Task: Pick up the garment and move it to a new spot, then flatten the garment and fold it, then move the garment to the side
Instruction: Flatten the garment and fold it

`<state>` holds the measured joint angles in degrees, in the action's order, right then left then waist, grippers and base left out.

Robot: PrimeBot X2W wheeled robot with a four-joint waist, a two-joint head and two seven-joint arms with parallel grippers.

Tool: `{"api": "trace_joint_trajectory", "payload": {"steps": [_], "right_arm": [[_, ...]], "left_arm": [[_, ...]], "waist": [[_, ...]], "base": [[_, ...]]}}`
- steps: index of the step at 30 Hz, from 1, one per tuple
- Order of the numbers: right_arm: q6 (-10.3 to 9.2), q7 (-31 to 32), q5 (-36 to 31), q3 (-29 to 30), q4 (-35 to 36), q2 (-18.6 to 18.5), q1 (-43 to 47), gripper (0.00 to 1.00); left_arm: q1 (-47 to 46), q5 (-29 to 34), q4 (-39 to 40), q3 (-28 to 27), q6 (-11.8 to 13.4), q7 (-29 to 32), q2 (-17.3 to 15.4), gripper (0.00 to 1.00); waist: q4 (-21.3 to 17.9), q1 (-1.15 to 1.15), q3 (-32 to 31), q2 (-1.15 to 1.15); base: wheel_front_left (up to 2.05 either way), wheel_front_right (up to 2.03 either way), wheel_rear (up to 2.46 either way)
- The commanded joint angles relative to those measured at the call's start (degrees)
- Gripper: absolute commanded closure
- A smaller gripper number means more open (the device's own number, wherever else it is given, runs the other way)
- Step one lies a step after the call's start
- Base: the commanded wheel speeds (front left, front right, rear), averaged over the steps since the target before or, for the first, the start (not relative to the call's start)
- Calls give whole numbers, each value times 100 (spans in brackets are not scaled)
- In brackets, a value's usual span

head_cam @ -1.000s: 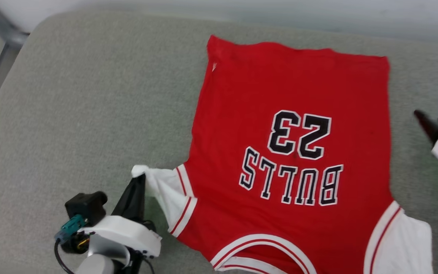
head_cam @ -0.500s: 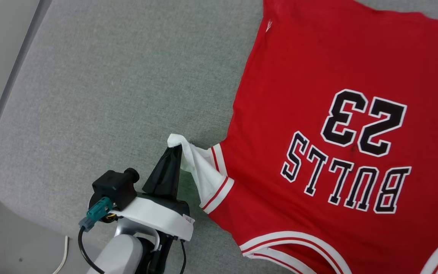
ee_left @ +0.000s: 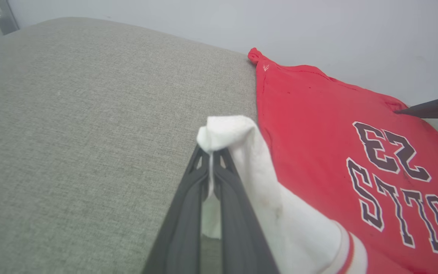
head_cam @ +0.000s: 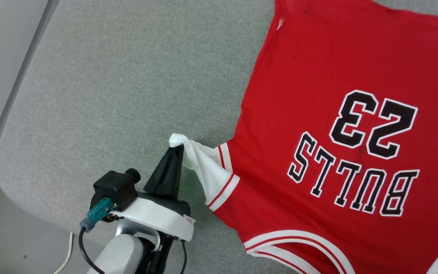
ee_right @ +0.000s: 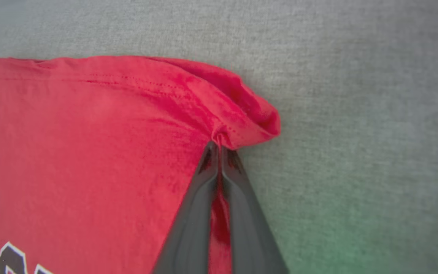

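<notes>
**Two Grips at Opposite Corners of a Spread Garment**

Grey cushion at left lies bare. Left gripper, jaws pressed together, pinches the tip of the white sleeve, which rises in a small peak. Garment spreads rightward from this pinch, print up, with the collar toward the robot and the hem away. Its long axis, collar to hem, runs away from the robot. Right gripper, likewise closed, clamps the bunched hem corner on the far right side. Held points thus sit diagonally across the cloth, each on its own arm's side. A smoothing pull would probably draw them apart along that diagonal, skewing the body panel.
</notes>
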<state>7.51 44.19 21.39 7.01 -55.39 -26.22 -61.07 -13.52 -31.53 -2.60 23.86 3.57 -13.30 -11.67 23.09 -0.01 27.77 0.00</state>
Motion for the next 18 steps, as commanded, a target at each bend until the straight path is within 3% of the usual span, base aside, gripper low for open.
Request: {"api": "trace_joint_trajectory", "payload": {"steps": [1,10,18], "right_arm": [[-4,68,-90,-58,-256,201,445,100],[-7,-350,70,-296,238,67,866,100],[-7,-785,695,-381,1111,154,2312,100]], "left_arm": [[22,-40,-51,-43,37,-11,-30,100],[368,-150,-419,-305,256,55,-277,100],[708,-393,-734,-583,350,157,-520,100]], "waist": [[-89,1,-149,0],[-728,1,-977,0],[-1444,1,-1647,0]], "base": [[0,0,0],[0,0,0],[0,0,0]]}}
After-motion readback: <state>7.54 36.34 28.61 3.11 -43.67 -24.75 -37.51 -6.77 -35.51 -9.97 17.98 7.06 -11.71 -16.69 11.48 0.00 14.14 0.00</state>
